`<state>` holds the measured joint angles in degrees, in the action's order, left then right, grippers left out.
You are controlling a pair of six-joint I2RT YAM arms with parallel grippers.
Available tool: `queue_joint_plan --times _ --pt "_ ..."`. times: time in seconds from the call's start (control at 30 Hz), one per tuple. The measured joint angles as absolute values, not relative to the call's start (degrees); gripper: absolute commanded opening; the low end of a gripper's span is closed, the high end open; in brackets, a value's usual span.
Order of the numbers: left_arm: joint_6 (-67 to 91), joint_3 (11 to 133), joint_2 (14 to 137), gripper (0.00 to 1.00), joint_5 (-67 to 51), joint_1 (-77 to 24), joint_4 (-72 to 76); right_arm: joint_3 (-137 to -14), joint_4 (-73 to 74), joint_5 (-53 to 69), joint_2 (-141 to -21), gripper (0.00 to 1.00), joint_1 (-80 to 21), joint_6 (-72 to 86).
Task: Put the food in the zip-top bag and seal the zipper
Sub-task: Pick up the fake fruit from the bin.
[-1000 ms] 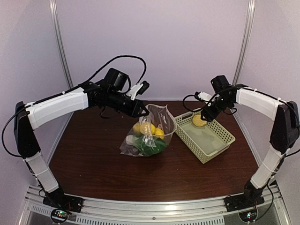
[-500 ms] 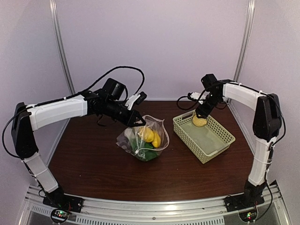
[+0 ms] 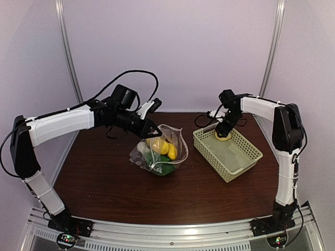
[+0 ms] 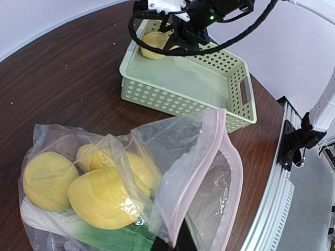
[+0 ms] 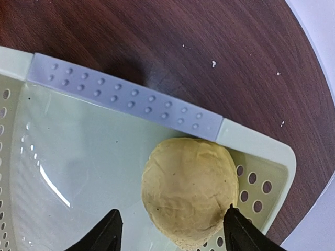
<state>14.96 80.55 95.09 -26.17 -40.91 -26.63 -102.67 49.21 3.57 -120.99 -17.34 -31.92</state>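
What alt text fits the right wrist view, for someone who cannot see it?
A pale round bread bun lies in a corner of the pale green basket, with the open right gripper straddling it. Dark brown table shows beyond the rim.

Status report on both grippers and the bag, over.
Left gripper shut on zip-top bag rim, mouth open. Right gripper open, straddling bread bun in basket. Nothing blocking.

Bread bun tight in basket (image 5: 125, 102) corner, walls on two sides
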Motion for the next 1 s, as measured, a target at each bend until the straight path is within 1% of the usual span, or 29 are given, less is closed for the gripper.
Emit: queue_joint_plan --times 0.2,0.4,0.43,0.5,0.53,0.63,0.7,0.83,1.0 --pt "15.3 80.5 95.1 0.0 -26.2 -40.4 -26.6 -102.9 48.8 1.1 -122.7 0.68 -17.3 -31.2" --pt "15.5 80.3 95.1 0.0 -26.2 -40.3 -26.6 -100.8 44.8 -1.9 -122.7 0.67 -17.4 -30.2" --pt "15.5 80.2 95.1 0.0 -26.2 -40.3 -26.6 -100.1 44.3 -2.0 -122.7 0.66 -17.4 -30.0" --pt "15.6 80.2 95.1 0.0 -26.2 -40.3 -26.6 -99.2 43.3 -2.2 -122.7 0.53 -17.4 -29.5" --pt "15.6 80.2 95.1 0.0 -26.2 -40.3 -26.6 -99.0 43.0 -2.2 -122.7 0.49 -17.4 -29.5" --pt "15.6 80.2 95.1 0.0 -26.2 -40.3 -26.6 -98.9 42.2 -1.9 -122.7 0.42 -17.5 -28.1" --pt "15.6 80.2 95.1 0.0 -26.2 -40.3 -26.6 -98.9 42.2 -1.7 -122.6 0.4 -17.5 -28.0" --pt "15.6 80.2 95.1 0.0 -26.2 -40.2 -26.6 -97.4 43.1 -0.2 -120.1 0.39 -17.9 -27.2" --pt "15.6 80.2 95.1 0.0 -26.2 -40.2 -26.6 -96.4 47.2 4.4 -109.8 0.39 -18.7 -26.5"
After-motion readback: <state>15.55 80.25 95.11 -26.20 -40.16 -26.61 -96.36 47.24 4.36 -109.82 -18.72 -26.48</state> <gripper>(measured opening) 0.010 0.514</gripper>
